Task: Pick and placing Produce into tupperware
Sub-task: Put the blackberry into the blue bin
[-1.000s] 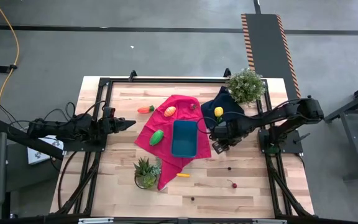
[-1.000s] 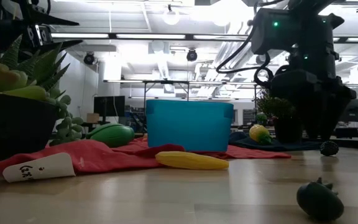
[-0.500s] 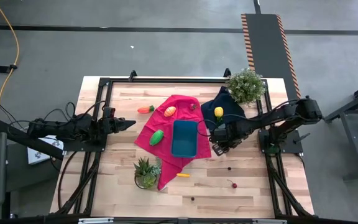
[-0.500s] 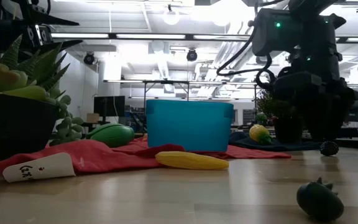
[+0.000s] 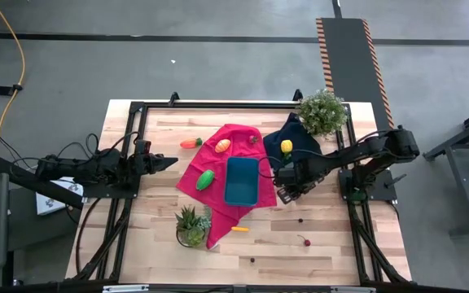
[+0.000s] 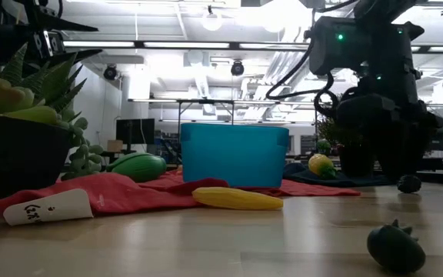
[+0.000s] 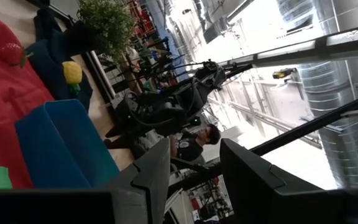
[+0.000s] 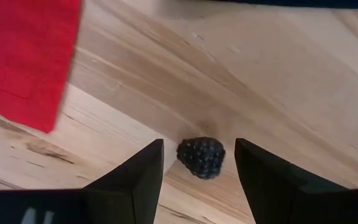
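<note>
The teal tupperware (image 5: 241, 181) stands with nothing in it on a red cloth (image 5: 230, 134) at mid-table. Produce lies scattered. A green piece (image 5: 206, 179) and an orange one (image 5: 223, 146) rest on the red cloth, a pineapple (image 5: 286, 146) on the navy cloth, and a yellow corn (image 6: 237, 198) on the wood. A dark blackberry (image 8: 201, 158) sits on the bare table just right of the tub. My right gripper (image 8: 199, 143) points down over it, open, one finger on either side, apart from it. My left gripper (image 5: 174, 163) hovers at the table's left, fingers a little apart, nothing between them.
A leafy potted plant (image 5: 322, 111) stands at the far right. A succulent pot (image 5: 191, 226) stands near the front, left of the corn. A carrot (image 5: 190, 143) lies left of the red cloth. More small dark fruits (image 5: 304, 241) lie on the wood near the front right.
</note>
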Controlling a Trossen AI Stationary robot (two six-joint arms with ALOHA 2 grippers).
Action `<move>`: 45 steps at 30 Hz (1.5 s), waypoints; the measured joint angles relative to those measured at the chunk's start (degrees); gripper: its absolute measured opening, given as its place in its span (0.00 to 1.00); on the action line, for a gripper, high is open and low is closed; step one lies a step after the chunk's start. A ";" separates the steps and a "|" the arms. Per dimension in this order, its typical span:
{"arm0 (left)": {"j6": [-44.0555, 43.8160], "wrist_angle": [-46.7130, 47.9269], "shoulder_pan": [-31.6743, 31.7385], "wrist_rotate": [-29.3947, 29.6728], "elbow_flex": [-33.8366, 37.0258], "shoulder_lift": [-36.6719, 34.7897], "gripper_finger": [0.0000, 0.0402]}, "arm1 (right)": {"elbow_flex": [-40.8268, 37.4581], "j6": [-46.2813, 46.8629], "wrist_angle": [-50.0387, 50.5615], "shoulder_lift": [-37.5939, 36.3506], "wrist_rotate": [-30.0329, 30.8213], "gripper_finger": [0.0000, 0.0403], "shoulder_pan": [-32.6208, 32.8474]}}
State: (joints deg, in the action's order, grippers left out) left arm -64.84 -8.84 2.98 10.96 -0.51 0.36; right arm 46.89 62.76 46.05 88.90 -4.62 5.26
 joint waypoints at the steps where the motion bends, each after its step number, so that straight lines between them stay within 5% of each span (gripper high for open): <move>1: 0.00 0.09 0.00 0.00 0.00 0.00 0.32 | 0.00 0.12 -0.06 0.18 -0.17 0.47 0.13; 45: 0.00 1.79 0.00 0.00 0.00 0.00 0.32 | 0.04 -1.28 -0.46 2.63 -0.40 0.28 0.85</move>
State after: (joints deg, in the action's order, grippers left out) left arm -64.84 -7.05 2.98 10.96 -0.51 0.36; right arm 46.93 61.47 45.60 91.53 -5.02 6.11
